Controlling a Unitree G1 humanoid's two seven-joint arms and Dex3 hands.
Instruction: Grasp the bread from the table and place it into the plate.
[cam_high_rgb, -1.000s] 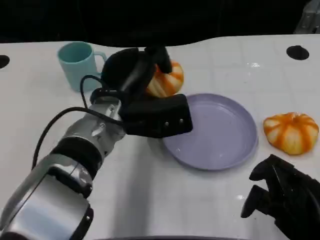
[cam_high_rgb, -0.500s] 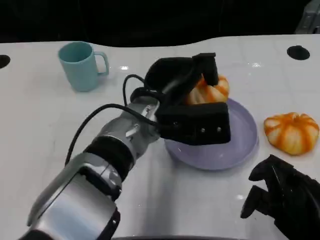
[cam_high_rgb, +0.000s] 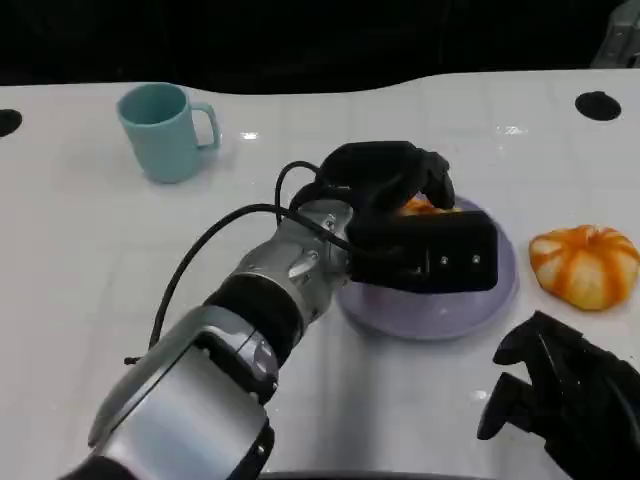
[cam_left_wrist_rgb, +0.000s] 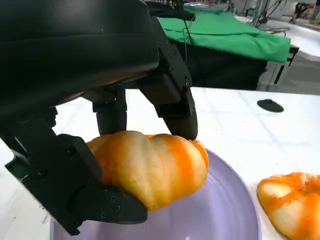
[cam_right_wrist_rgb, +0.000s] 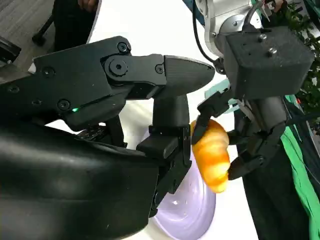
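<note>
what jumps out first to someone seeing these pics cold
The left hand stands out first: it reaches over the middle of the table and holds an orange-striped bread just above the lilac plate. A second bread lies on the table to the right of the plate. A teal mug stands at the far left, and the right hand hangs idle at the near right.

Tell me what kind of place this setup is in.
Probably a robotics lab or test room, not a kitchen: a white table holds prop-like bread, a purple plate and a teal mug, with a green-covered table behind.
</note>
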